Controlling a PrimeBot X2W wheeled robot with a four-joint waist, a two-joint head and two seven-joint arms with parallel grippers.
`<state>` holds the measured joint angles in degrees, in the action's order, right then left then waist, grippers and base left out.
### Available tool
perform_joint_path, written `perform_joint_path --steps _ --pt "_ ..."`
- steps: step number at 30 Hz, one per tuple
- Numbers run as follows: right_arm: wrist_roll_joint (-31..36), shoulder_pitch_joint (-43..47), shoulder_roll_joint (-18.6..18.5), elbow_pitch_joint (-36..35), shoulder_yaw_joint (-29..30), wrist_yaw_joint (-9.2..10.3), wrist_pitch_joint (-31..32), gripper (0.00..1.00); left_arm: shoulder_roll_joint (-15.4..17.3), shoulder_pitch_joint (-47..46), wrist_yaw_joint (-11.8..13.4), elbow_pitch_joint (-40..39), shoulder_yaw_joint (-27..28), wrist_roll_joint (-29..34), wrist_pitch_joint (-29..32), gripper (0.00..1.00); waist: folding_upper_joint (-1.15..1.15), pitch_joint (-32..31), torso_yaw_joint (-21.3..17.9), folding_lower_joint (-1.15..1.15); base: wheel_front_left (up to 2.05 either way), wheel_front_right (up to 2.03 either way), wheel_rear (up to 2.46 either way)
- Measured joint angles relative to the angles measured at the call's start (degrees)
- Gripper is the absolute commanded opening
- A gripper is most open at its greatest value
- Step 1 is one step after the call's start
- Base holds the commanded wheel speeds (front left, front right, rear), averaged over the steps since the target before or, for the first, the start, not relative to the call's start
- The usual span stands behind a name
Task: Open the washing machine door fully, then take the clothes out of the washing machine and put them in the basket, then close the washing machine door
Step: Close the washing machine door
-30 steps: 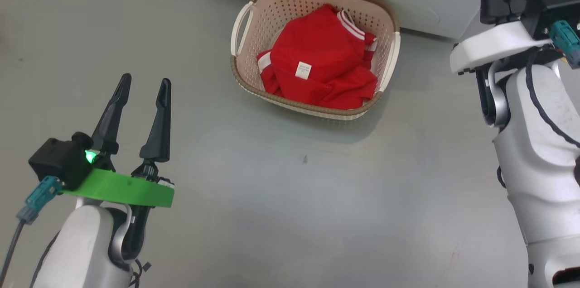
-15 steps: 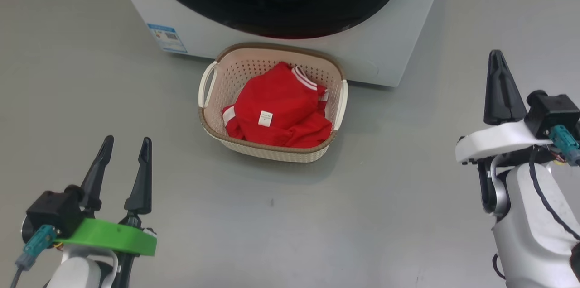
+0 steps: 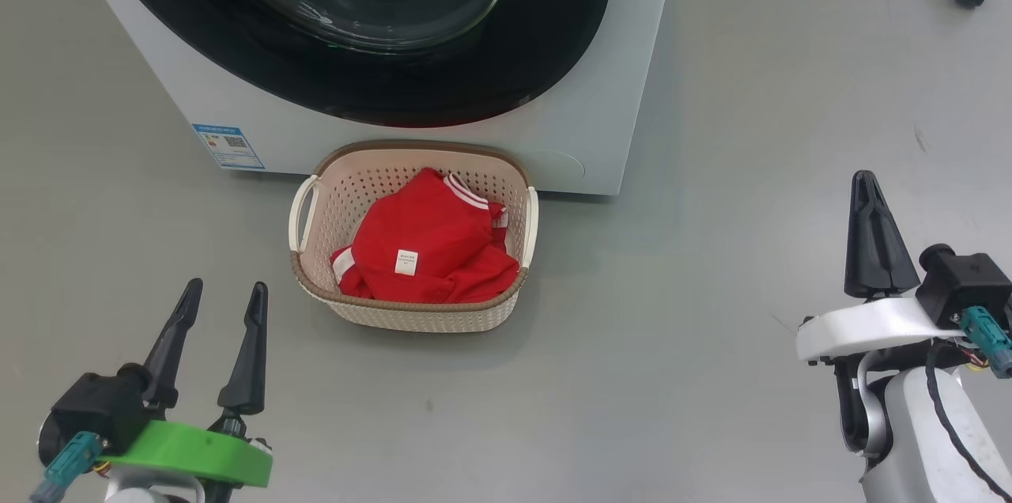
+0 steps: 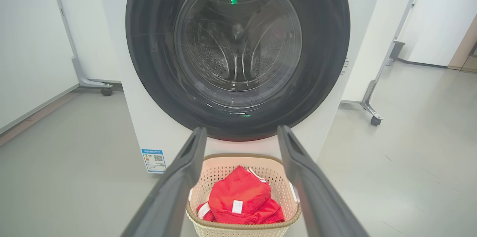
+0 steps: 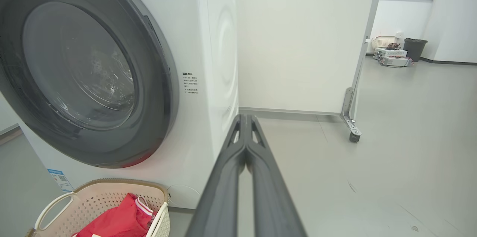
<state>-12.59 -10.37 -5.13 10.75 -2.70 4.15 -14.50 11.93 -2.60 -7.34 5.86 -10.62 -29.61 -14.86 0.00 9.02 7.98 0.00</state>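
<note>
Lower left in the head view, the left pincer [image 3: 227, 284] is spread open and empty. A blue QR-code label [image 3: 228, 146] marks the big white front-loading washing machine [image 3: 553, 131]; its round black-rimmed glass door [image 3: 545, 28] is shut. At centre, red jersey clothes [image 3: 427, 246], white tag [image 3: 405, 262] unreadable, lie in the cream perforated plastic basket [image 3: 419, 317]. Lower right, the right pincer [image 3: 866, 177] is closed, empty.

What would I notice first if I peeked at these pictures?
The bright red clothes jump out, piled in the cream basket on the grey floor. Right behind it stands the white washing machine, its big round black door shut, with glass bulging at the middle.
</note>
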Motion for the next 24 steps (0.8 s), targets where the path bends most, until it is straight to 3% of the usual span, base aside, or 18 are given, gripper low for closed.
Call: perform_joint_path --steps 17,18,19,20,24 --pt "-0.6 10.1 1.8 -4.5 0.5 -0.14 0.0 0.0 -0.4 3.2 0.0 -0.3 0.3 0.9 0.0 1.0 0.0 -3.3 -2.9 0.0 0.0 0.0 0.0" --pt "-0.6 10.3 1.8 -4.8 0.5 -0.14 0.0 0.18 -0.4 3.2 0.0 -0.3 0.3 0.9 0.0 1.0 0.0 -3.3 -3.0 0.0 0.0 0.0 0.0" --pt "-0.6 10.5 1.9 -4.9 0.5 -0.18 0.0 0.85 -0.5 3.2 0.0 -0.3 0.3 0.9 0.0 1.0 0.0 -3.3 -3.0 0.0 0.0 0.0 0.0" --pt "-0.8 10.8 1.9 -4.8 0.5 -0.23 0.0 1.0 -0.5 3.2 0.0 -0.4 0.3 0.9 0.0 1.0 0.0 -3.3 -3.1 0.0 0.0 0.0 0.0" --pt "-0.5 11.9 1.9 -5.1 0.5 -0.48 0.0 1.0 -0.5 3.2 0.0 -0.6 0.1 1.0 0.0 1.0 0.0 -3.2 -3.3 0.0 0.0 0.0 0.0"
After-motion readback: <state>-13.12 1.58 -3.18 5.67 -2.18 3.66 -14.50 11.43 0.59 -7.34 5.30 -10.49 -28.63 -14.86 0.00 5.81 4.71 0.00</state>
